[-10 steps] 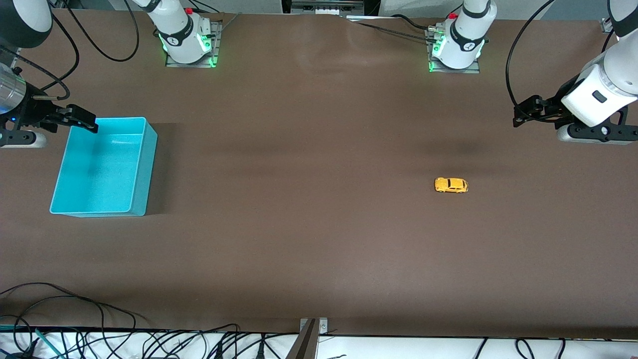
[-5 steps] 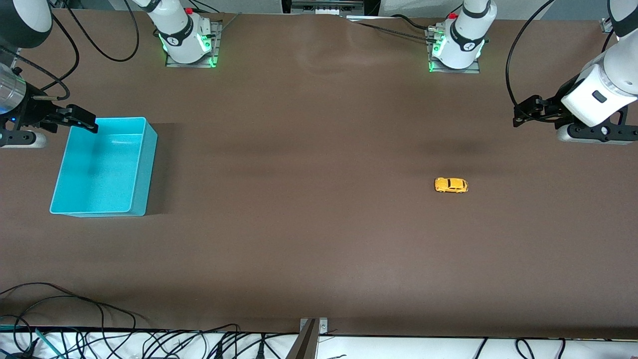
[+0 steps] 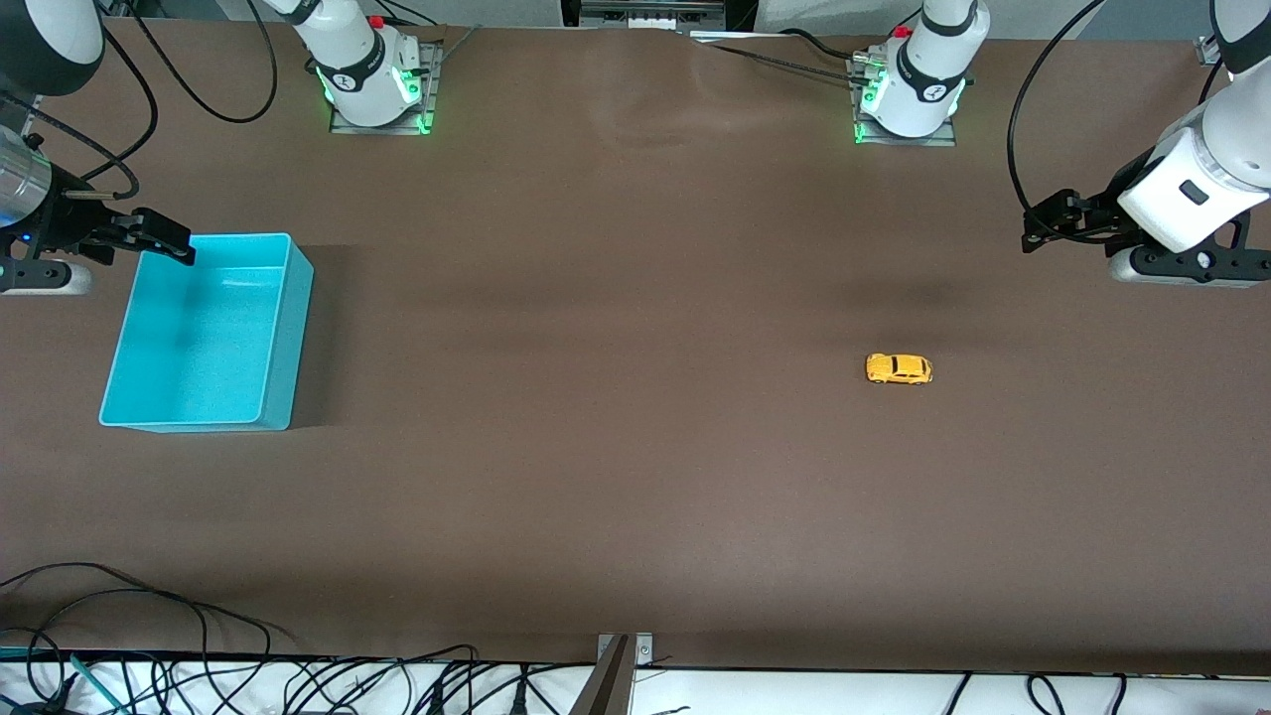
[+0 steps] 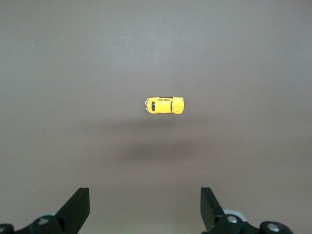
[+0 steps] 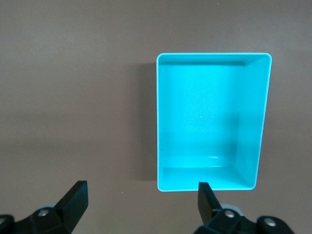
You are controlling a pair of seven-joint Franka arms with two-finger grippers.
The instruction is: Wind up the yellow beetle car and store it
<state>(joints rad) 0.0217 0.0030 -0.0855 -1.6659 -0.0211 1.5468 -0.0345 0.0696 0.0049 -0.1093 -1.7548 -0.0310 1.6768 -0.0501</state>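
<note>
The yellow beetle car (image 3: 899, 368) sits on its wheels on the bare brown table (image 3: 616, 447), toward the left arm's end and well apart from everything else, so nothing of the job looks started. Sweeping across the front view from its left edge: the right gripper (image 3: 164, 238) hangs over the rim of the turquoise bin (image 3: 283, 338), fingers spread wide and holding nothing, and that arm seems to be waiting; its wrist view looks straight down into the bin (image 5: 212, 122), which is empty. Then comes a long stretch of open table, then the car, and last the left gripper (image 3: 1043, 230), up in the air over the table toward its own end, jaws also wide apart and empty. In the left wrist view the car (image 4: 165, 105) lies crosswise ahead of the two dark fingertips (image 4: 78, 207). To my eye the step in hand is the left arm's reach for the car. It would do well to come down centred over the roof, close across the narrow body sides rather than nose to tail, and leave the wheels free to roll, since such a small rounded toy could easily squirt out of a crooked pinch
</note>
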